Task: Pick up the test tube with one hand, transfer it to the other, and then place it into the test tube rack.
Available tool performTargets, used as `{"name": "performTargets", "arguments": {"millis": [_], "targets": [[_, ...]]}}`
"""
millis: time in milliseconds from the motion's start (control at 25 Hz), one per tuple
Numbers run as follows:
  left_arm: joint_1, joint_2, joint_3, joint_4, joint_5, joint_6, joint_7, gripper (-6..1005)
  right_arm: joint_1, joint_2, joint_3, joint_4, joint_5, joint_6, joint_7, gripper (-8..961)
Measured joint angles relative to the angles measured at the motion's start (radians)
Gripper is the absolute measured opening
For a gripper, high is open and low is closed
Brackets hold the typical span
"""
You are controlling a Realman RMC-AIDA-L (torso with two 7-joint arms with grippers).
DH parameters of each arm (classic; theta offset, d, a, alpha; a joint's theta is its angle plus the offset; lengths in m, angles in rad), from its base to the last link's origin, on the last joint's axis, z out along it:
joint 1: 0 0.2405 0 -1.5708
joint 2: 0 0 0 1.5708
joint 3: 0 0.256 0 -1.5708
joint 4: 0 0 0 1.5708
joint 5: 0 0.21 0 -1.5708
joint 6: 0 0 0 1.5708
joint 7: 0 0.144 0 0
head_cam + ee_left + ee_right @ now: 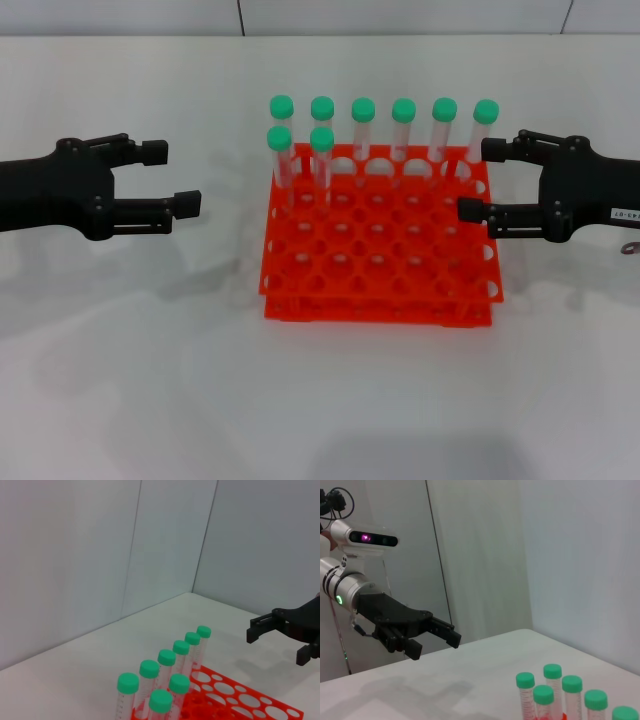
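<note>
The orange-red test tube rack (380, 308) sits mid-table. Several test tubes with green caps (363, 125) stand upright in its two far rows, most in the back row and two at the left of the row in front. No tube is in either hand. My left gripper (172, 178), black and unlabelled, hovers open to the left of the rack. My right gripper (482, 180), which carries a white label, hovers open at the rack's right edge beside the last tube (484, 130). The left wrist view shows the tubes (166, 664), the rack (260, 706) and the right gripper (278, 644). The right wrist view shows the left gripper (434, 645) and the tubes (572, 690).
The rack stands on a white table (320, 400) with pale walls behind it. Bare tabletop lies in front of the rack and to both sides under the grippers. Most of the rack's near holes hold nothing.
</note>
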Motion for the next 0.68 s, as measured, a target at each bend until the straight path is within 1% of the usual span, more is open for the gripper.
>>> {"name": "performTargets", "arguments": {"millis": [680], "targets": [[-0.009, 0.003, 0.003, 0.0, 0.0, 0.0, 0.001, 870, 0.001, 0.002, 0.001, 0.0, -0.002, 0.003, 0.001, 874]]}}
